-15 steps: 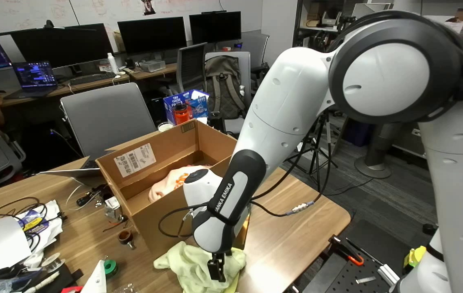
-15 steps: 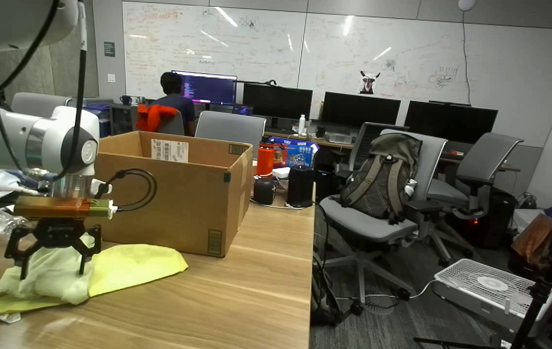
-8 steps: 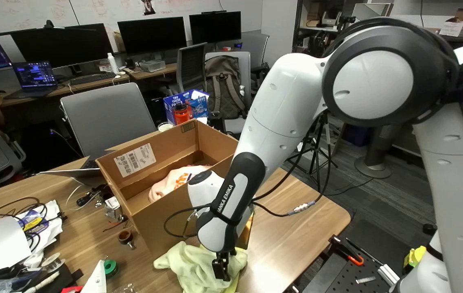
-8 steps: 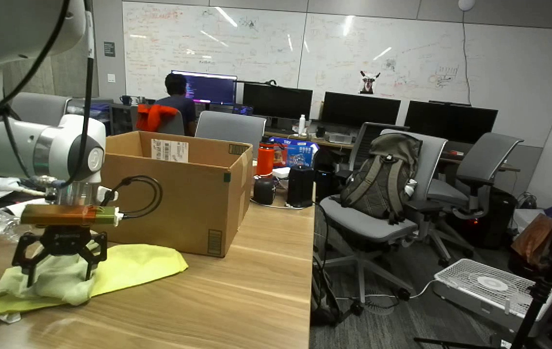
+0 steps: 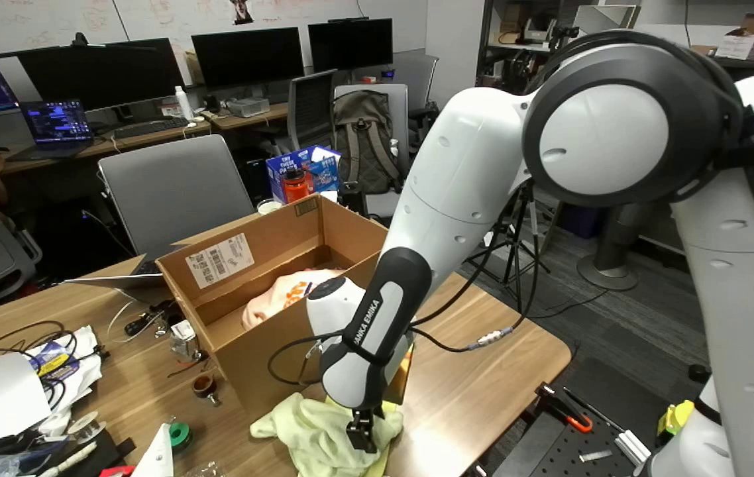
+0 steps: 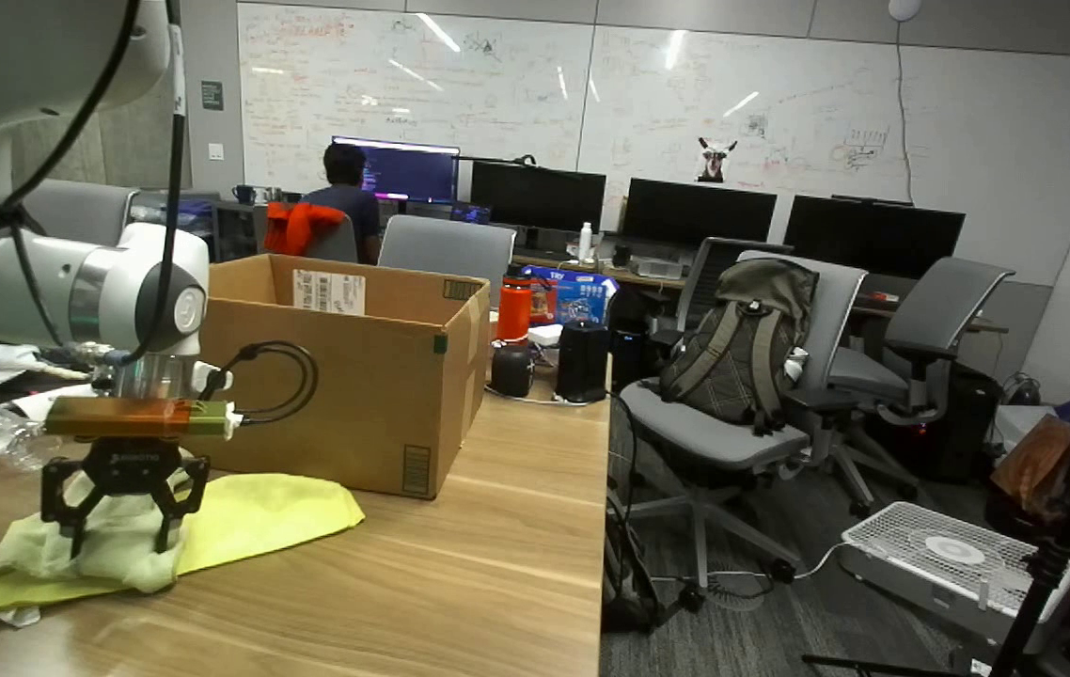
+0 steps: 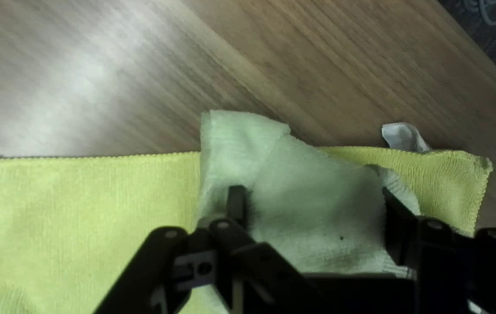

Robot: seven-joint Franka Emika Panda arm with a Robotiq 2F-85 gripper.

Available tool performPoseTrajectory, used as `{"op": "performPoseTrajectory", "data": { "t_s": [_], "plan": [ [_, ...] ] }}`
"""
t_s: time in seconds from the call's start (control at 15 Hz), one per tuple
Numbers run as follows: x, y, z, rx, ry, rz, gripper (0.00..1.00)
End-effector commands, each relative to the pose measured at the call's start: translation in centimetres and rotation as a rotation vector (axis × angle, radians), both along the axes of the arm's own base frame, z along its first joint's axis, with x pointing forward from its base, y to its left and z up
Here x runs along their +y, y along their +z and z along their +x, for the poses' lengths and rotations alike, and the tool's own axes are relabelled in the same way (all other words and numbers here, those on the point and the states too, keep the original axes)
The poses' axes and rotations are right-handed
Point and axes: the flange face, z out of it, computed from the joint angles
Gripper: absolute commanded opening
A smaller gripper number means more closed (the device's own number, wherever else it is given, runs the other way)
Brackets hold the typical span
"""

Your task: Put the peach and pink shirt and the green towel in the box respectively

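1. Office. You work at a wood-grain table (image 6: 497, 583); behind stand a scribbled whiteboard (image 6: 732, 113), dark monitors (image 6: 700, 221) and a grey chair (image 6: 685, 432) bearing a backpack (image 6: 747, 343).
2. In an exterior view you see the peach and pink shirt (image 5: 277, 301) lying inside the cardboard box (image 5: 264, 364). The near wall (image 6: 338, 404) hides it in an exterior view where a person (image 6: 344, 193) sits by a lit screen (image 6: 408, 169).
3. Your wrist view gives the green towel (image 7: 317, 226) bunched over brighter yellow cloth (image 7: 82, 209); whether they join, you cannot tell. White tab (image 7: 402, 136) at the cloth's edge. Towel on table, just beside box.
4. Your gripper (image 6: 118, 540) points down at the towel, fingers (image 7: 236, 203) spread, fabric between.
5. Readable: "ANKA EMIKA" on your arm (image 5: 456, 152); "TRY" on a blue carton (image 6: 582, 296). Box's inner white label (image 5: 219, 260): barcode, print too small.
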Motion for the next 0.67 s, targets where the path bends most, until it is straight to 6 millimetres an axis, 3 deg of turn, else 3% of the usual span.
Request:
{"op": "performPoseTrajectory", "data": {
  "t_s": [0.0,0.4,0.6],
  "plan": [
    [-0.2,1.2,0.8,-0.039,-0.008,-0.006,0.44],
    [-1.4,4.4,2.2,-0.121,-0.041,-0.033,0.01],
    [-2.1,6.8,2.9,-0.171,-0.079,-0.048,0.02]
  ]
}}
